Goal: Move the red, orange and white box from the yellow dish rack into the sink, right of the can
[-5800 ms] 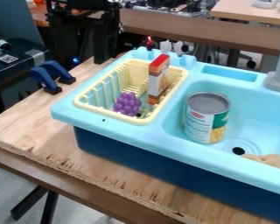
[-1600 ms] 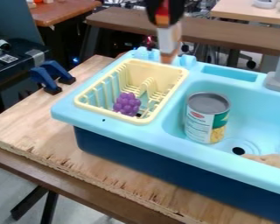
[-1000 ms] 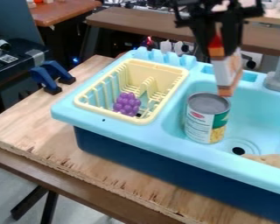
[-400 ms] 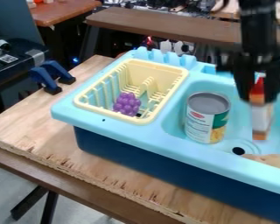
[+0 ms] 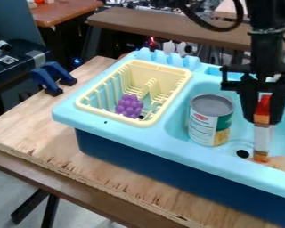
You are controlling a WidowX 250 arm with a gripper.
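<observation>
Pincer (image 5: 262,119) clenched on a slim carton (image 5: 262,139), one finger on either side of its upper part; the carton stands nearly upright, its red top between the fingers, its white middle below them, its orange-brown foot lowest, over the right part of a light blue sink (image 5: 151,141); the black arm (image 5: 267,49) comes in from the top edge at the right and hangs almost straight down, fingers pointing at the basin, a black cable (image 5: 219,28) looping out to the left of the picture.

By the carton's foot lies a beige item (image 5: 282,163), though whether they touch I cannot tell; the dark drain hole (image 5: 242,153) is near, to the left; further left a can (image 5: 209,121) with a grey lid stands upright in the basin; beyond it a pale yellow rack (image 5: 112,116) holds purple grapes (image 5: 129,106); the sink sits on a wooden worktop (image 5: 79,167), two blue clamps (image 5: 45,81) at its far left edge.
</observation>
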